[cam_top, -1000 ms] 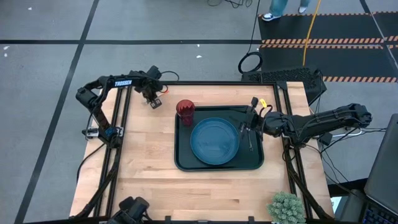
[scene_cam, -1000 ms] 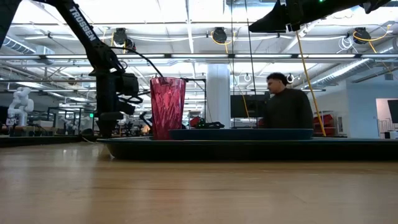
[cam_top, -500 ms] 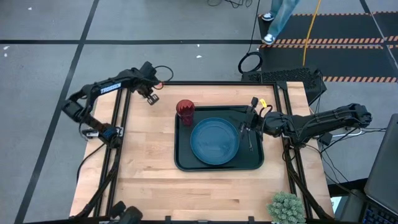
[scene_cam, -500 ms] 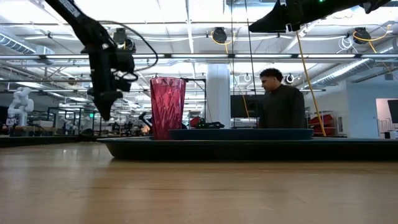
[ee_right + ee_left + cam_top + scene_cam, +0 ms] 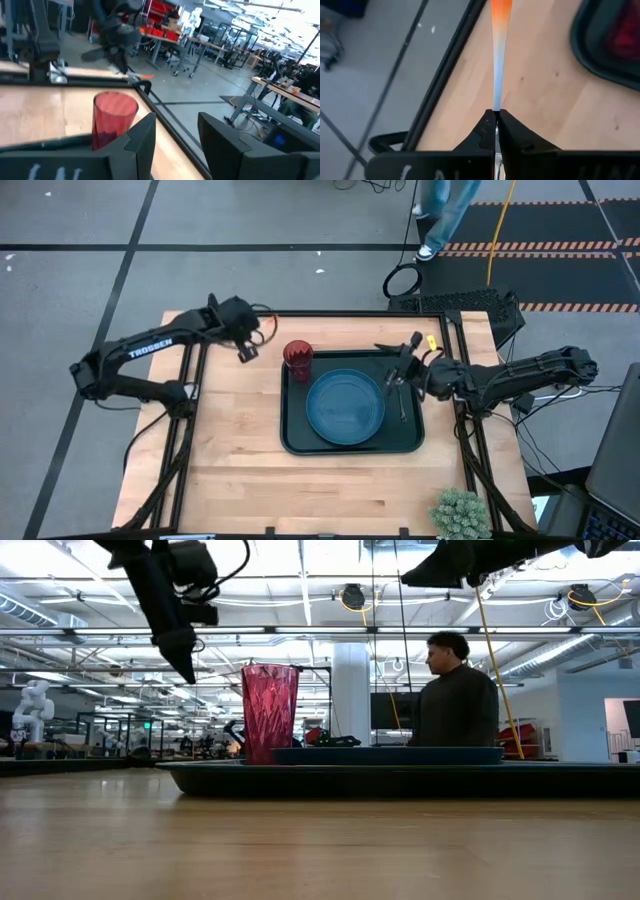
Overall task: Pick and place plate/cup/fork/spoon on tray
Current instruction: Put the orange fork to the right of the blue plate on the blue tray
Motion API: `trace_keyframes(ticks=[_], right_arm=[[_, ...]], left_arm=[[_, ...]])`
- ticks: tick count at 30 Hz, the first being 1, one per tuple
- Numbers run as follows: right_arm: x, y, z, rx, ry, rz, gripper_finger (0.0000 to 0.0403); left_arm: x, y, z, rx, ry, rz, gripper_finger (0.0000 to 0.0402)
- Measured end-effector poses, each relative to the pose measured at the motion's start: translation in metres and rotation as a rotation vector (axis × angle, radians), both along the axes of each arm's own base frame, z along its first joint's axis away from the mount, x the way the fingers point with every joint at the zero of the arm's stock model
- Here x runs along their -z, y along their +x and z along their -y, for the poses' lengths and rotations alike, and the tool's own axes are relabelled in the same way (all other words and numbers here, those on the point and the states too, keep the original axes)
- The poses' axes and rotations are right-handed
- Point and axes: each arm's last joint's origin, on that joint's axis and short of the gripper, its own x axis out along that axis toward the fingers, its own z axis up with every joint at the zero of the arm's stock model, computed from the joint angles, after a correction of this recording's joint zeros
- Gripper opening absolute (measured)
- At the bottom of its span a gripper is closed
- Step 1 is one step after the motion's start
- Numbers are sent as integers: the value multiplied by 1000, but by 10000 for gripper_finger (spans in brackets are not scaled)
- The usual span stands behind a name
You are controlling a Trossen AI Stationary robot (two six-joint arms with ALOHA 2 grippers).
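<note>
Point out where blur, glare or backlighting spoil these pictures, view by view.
Left wrist view: the fork held in the left gripper smears into a soft streak. Low view: bright ceiling lights leave the arms as dark silhouettes, while the cup glows red. Right wrist view: soft throughout, with the cup and the right gripper fuzzy-edged. High view: evenly lit.

Dark arms, white TROSSEN lettering

One tray (image 5: 295,442), one plate (image 5: 345,407), one cup (image 5: 297,357), one fork (image 5: 498,55) and one spoon (image 5: 402,406) are showing.
</note>
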Motion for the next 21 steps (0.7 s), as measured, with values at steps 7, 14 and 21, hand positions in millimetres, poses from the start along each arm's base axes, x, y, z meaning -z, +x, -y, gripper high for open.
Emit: trace_keyframes(ticks=[7, 14, 21], right_arm=[[-4, 5, -4, -118, -4, 51, 141], [1, 15, -5, -157, -14, 52, 141], [1, 14, -4, -149, 22, 74, 141]], left_arm=[[-13, 27, 40, 109, 117, -76, 4], [-52, 55, 80, 241, 345, -134, 3], [-67, 96, 110, 345, 431, -243, 3]])
